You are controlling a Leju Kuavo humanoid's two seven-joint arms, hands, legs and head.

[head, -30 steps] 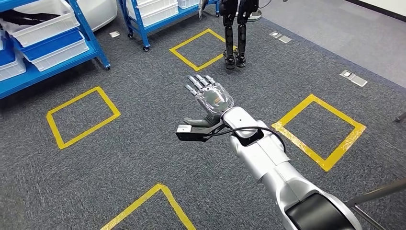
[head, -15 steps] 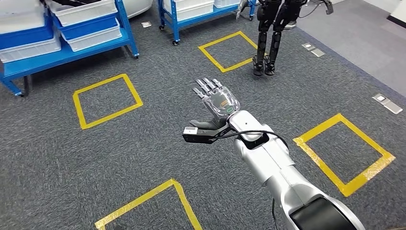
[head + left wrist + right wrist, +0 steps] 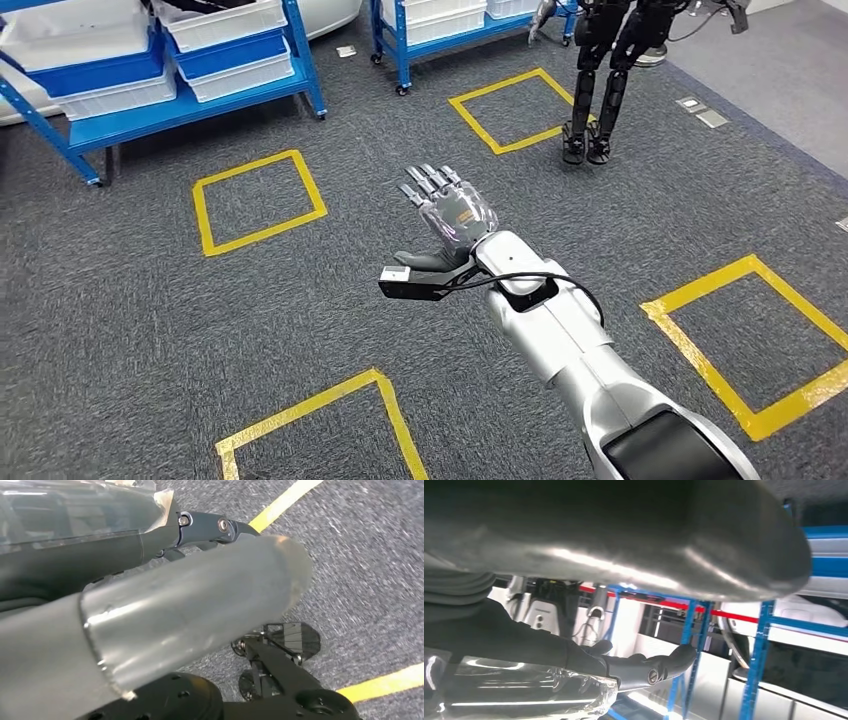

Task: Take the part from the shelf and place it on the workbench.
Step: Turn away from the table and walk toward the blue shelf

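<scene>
Right hand (image 3: pixel 448 212) reaching out over the carpet (image 3: pixel 150 330) toward the shelf (image 3: pixel 160 70), fingers spread, holding nothing; left hand (image 3: pixel 150 615) indistinct; part hidden among shelf bins (image 3: pixel 220 25).

Robot lab, blue bin shelving (image 3: pixel 190 95), yellow-taped floor squares (image 3: pixel 258 200), another humanoid (image 3: pixel 605 70)
</scene>
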